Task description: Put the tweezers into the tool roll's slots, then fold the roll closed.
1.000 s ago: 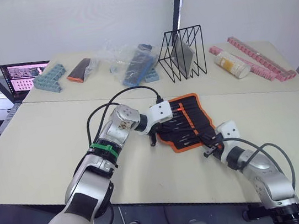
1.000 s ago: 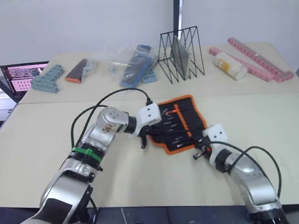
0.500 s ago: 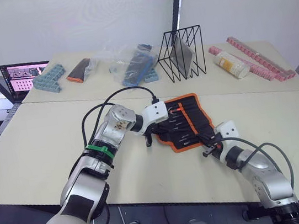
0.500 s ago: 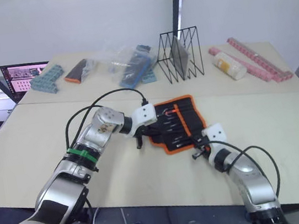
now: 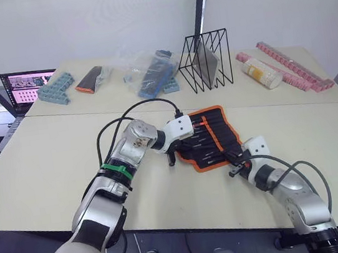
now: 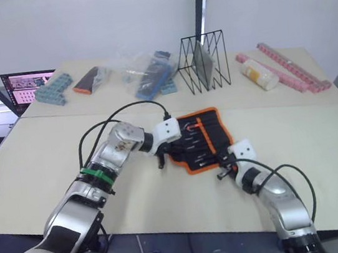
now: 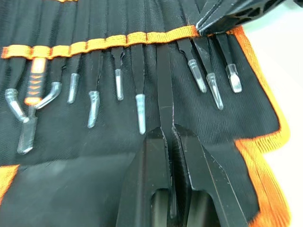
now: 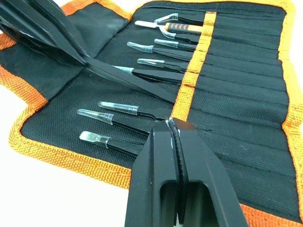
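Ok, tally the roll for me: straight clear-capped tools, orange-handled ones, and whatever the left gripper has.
Straight clear-capped tools: 7
Orange-handled tool: 1
Bare black tweezers in the left gripper: 1
Total: 9

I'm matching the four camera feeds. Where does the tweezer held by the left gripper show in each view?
Left eye view: hidden under the left gripper.
Right eye view: hidden too.
Left wrist view: the tweezer runs up the middle from the shut jaws.
Right wrist view: it slants across the tool roll.
Shared landmark: the orange slot band.
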### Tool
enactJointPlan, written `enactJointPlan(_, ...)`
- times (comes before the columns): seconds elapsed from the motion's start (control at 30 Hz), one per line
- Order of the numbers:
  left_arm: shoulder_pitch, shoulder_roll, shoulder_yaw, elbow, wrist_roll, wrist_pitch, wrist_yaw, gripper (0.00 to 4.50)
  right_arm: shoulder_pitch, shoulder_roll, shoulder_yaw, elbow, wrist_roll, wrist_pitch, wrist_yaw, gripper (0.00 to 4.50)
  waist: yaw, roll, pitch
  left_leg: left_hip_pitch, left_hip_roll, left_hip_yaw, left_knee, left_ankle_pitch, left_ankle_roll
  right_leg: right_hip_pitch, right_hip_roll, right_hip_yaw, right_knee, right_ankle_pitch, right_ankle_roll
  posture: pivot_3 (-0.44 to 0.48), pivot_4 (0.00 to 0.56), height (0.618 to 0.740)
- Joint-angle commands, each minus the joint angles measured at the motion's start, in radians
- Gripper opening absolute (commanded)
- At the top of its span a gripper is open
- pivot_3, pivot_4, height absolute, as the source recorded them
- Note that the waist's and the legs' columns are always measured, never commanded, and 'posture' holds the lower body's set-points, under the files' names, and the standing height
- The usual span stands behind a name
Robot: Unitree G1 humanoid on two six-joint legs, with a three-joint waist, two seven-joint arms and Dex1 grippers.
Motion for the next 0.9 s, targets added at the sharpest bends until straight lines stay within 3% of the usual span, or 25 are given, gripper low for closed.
enactJointPlan(0.03,-0.052,-0.028,0.008,0.025,0.006,-0.029,0.026,0.02,0.008,-0.001,0.015,0.017,-0.010,0.004,0.003,0.00,0.000,0.000,0.000,0.000,0.000,0.000,0.000,0.000,0.000,0.000,0.000,0.000,0.000,0.000,0.000,0.000,0.150,0.734)
enactJointPlan(0.53,-0.225,-0.250,0.042,0.471,0.064,-0.264,0.236,0.02,0.030,-0.001,0.032,0.004,-0.027,0.012,0.000,0.00,0.005,0.000,0.000,0.000,-0.001,0.000,0.004,-0.001,0.002,0.002,0.000,0.000,0.000,0.000,0.001,0.000,0.150,0.734)
enactJointPlan(0.87,-0.226,-0.268,0.071,0.534,0.091,-0.311,0.259,0.02,0.038,0.001,0.031,-0.005,-0.027,0.020,-0.004,0.00,0.006,0.000,0.000,0.000,-0.002,-0.001,0.006,-0.001,0.002,0.003,-0.001,0.000,0.000,-0.001,0.001,0.000,0.150,0.734)
enactJointPlan(0.9,-0.225,-0.263,0.075,0.534,0.091,-0.316,0.255,0.36,0.034,0.002,0.032,-0.001,-0.027,0.020,-0.003,0.00,0.006,0.000,0.000,0.000,-0.002,-0.001,0.006,-0.001,0.002,0.003,-0.001,0.000,0.000,-0.001,0.001,0.000,0.150,0.734)
